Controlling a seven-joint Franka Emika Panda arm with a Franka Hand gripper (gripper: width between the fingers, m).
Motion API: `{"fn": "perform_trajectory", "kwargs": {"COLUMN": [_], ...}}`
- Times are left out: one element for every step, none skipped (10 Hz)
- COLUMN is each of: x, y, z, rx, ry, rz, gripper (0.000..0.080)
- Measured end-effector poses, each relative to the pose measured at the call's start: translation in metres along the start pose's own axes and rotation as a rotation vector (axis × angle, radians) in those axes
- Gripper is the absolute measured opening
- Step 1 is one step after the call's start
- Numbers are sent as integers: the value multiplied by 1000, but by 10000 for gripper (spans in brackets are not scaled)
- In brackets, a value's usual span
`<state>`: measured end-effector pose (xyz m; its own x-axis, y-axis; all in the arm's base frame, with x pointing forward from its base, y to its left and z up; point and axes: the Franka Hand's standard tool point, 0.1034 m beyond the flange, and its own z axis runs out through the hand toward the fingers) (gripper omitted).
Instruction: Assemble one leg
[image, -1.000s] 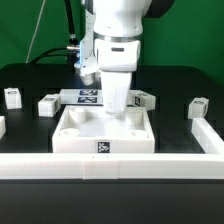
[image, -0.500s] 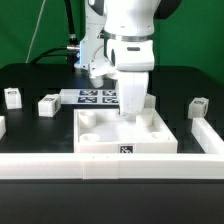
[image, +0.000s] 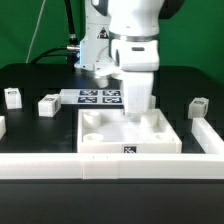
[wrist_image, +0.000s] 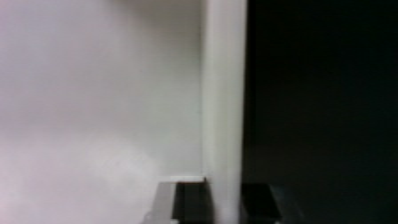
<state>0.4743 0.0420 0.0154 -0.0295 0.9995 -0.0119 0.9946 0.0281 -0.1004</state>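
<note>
The gripper (image: 137, 108) is seen lowered at the far corner of the white tray (image: 100, 148), on the exterior view's right. Its tips are lost against the tray's white, but it is closed on the tray's wall. A leg (image: 200, 107) is laid on the black table (image: 25, 80), well apart from the gripper, toward the exterior view's right. A second leg (image: 48, 105) and a third leg (image: 12, 97) are laid at the exterior view's left. The marker board (image: 98, 97) is placed behind the tray. The gripper's fingers on either side of the tray's wall are shown in the wrist view.
</note>
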Motion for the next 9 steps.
{"fn": "perform_trajectory", "kwargs": {"x": [10, 20, 27, 30, 33, 36, 36, 36, 36], "y": [6, 11, 19, 23, 25, 26, 27, 26, 26], "z": [-1, -2, -3, -3, -4, -4, -4, -4, -4], "rx": [-12, -16, -21, -27, -21, -17, -16, -15, -15], "ry": [6, 10, 13, 14, 12, 10, 10, 9, 9], "rz": [-4, -3, -9, -14, -11, 2, 15, 16, 16], "gripper": [64, 64, 64, 64, 64, 64, 64, 64, 64]}}
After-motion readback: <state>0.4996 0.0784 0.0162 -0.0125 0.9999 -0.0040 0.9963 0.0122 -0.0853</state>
